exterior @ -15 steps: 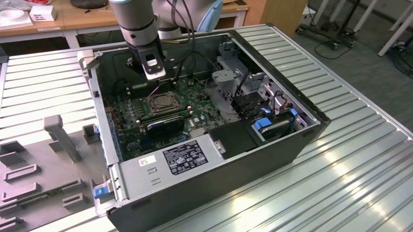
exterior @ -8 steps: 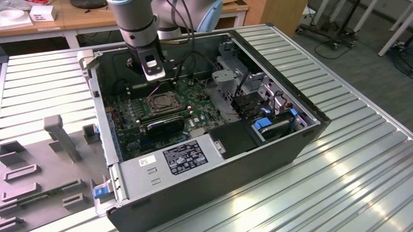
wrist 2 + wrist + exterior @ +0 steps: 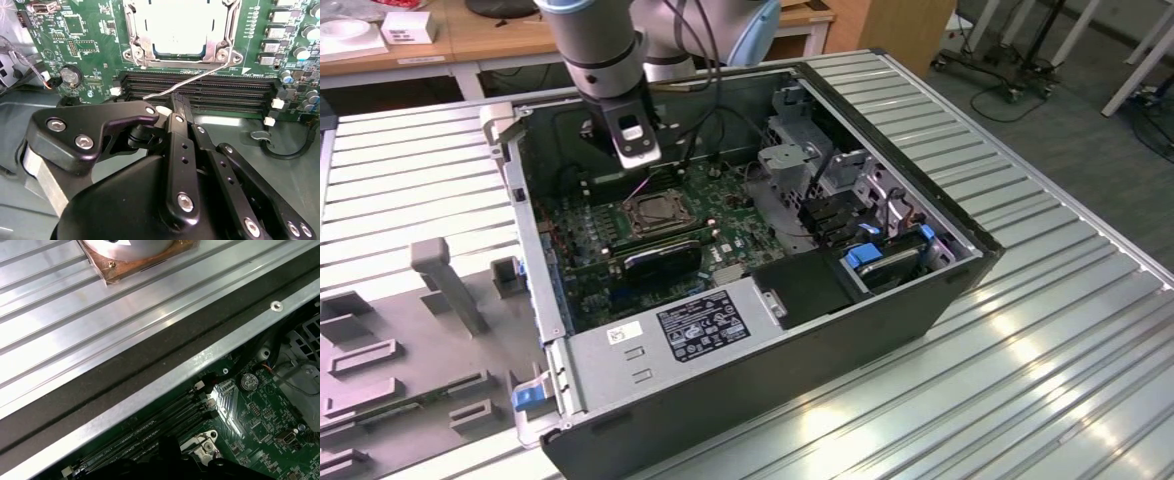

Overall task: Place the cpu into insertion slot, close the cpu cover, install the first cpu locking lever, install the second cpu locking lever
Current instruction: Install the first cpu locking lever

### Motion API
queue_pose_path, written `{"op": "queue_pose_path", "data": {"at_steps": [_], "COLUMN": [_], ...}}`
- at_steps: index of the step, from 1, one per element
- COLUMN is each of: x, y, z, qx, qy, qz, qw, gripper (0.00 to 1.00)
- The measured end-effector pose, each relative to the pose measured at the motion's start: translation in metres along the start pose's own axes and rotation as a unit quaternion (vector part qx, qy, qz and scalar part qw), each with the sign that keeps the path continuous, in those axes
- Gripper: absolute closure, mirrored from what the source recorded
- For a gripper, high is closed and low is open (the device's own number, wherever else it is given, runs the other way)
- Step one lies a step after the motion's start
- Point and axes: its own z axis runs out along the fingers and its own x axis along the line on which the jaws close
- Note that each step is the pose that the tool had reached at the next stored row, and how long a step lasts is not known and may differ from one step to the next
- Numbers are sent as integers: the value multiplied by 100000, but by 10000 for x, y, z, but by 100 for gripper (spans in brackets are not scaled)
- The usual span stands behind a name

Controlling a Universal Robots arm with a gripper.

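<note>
gripper (image 3: 178, 104) down inside the open computer case (image 3: 881, 330), pinched narrow against the silver locking lever (image 3: 210, 76). the cpu (image 3: 175, 30) sits in the insertion slot (image 3: 651, 212) under the shut cpu cover (image 3: 134, 42). ribbed metal table (image 3: 1081, 330) underneath, wooden desks (image 3: 494, 40) behind.
</note>
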Motion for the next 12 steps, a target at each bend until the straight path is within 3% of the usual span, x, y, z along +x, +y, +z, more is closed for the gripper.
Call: {"op": "queue_pose_path", "data": {"at_steps": [12], "x": [2], "y": [-16], "z": [36], "qx": [-12], "qy": [-10], "qz": [-5], "qw": [100000], "gripper": [89]}}
